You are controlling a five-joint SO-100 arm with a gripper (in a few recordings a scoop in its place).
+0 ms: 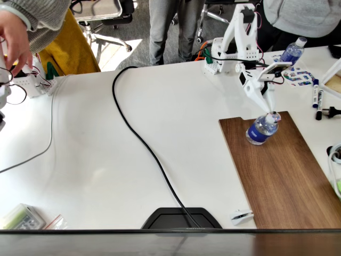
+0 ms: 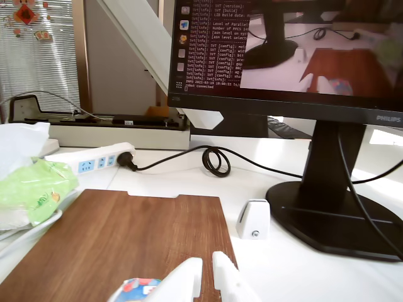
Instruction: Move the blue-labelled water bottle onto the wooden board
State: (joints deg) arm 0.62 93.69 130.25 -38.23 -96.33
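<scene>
Standing upright on the board (image 1: 282, 176), the bottle (image 1: 260, 129) sits near that panel's far left corner in the fixed view, just beside the shallow notch in the short edge. Its long axis only looks tilted from the camera's angle: the base rests on the wood toward the lower left, and the cap (image 1: 273, 117) appears up and to the right, toward the arm. The gripper (image 1: 270, 114) hangs straight over that cap from the white arm (image 1: 242, 40), its two white fingers (image 1: 265, 98) narrowing to a point at the bottle's top. They appear to pinch the cap or neck, though the contact is too small to make out for certain there. In the wrist view the fingertips (image 2: 189, 280) sit at the bottom edge with only a thin slit between them, and a scrap of whitish cap with red and blue marks shows at their left. Beyond them the board (image 2: 119, 233) runs away toward its notched edge, with a monitor stand (image 2: 327, 207), a coiled black cable (image 2: 214, 160) and a white power strip (image 2: 94, 160) on the table (image 1: 106, 160). A second, longer bottle (image 1: 292, 52) lies behind the arm in the fixed view.
</scene>
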